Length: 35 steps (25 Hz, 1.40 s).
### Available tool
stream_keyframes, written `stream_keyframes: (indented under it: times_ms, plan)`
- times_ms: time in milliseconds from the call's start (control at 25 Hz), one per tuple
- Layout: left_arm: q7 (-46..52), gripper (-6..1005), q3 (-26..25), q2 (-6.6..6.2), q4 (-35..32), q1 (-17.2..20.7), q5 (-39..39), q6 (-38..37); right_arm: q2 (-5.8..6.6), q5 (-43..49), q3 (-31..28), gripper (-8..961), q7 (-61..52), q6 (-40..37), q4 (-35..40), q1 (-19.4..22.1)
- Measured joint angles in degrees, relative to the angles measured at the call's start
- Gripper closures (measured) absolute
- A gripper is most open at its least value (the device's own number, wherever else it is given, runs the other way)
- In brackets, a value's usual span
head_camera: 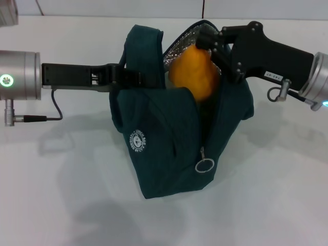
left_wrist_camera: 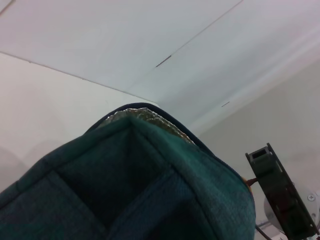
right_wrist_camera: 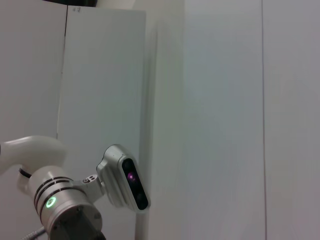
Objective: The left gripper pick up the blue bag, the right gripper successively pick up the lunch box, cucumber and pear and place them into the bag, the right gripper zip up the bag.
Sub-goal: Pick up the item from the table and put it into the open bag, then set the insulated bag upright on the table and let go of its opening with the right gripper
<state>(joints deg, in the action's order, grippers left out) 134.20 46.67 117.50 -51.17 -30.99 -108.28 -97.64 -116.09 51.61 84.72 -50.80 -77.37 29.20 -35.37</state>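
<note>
My left gripper (head_camera: 134, 78) grips the blue bag (head_camera: 169, 148) while my right gripper (head_camera: 209, 43) squeezes the pear (head_camera: 195, 72) just inside its mouth, so I should push deeper before letting go.

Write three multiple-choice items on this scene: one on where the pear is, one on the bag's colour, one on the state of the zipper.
1. Where is the pear?
A. On the table beside the bag
B. At the bag's open mouth
C. In the left pincer

2. What colour is the bag's outside?
A. Dark teal-blue
B. Red
C. White

3. How is the zipper?
A. Fully shut
B. Open at the top
C. Torn off

Key: 1 B, the pear sits in the mouth of the blue bag, with the right pincer on it. 2 A, its fabric is teal-blue; the left pincer holds its side. 3 B, the silvery lining shows and the ring pull hangs low.
</note>
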Motion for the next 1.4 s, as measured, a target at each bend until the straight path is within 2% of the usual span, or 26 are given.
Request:
stream_keyframes:
  times_ms: [520, 640, 840, 1160, 1280, 1400]
  plan:
    - [-0.38, 961, 0.00, 0.00, 0.03, 0.06, 0.00, -0.10, 0.03, 0.44, 0.18, 763, -0.53, 0.01, -0.91, 0.50]
    - [-0.73, 961, 0.00, 0.04, 0.02, 0.22, 0.00, -0.31, 0.13, 0.20, -0.06, 538, -0.53, -0.29, -0.34, 1.40]
    - [-0.85, 961, 0.00, 0.04, -0.17, 1.01, 0.01, -0.55, 0.29, 0.13, -0.26, 378, -0.56, -0.48, -0.22, 1.63]
    - [-1.35, 961, 0.00, -0.07, -0.33, 2.10, 0.01, -0.70, 0.48, 0.08, -0.36, 323, -0.87, -0.50, -0.19, 1.85]
    - [-1.58, 961, 0.00, -0.15, -0.18, 2.46, 0.01, -0.81, 0.49, 0.04, -0.48, 302, -0.88, -0.86, 0.73, 3.32]
    - [-1.58, 961, 0.00, -0.19, -0.27, 2.76, 0.02, -1.01, 0.54, -0.02, -1.00, 207, -0.88, -1.13, 1.97, 4.68]
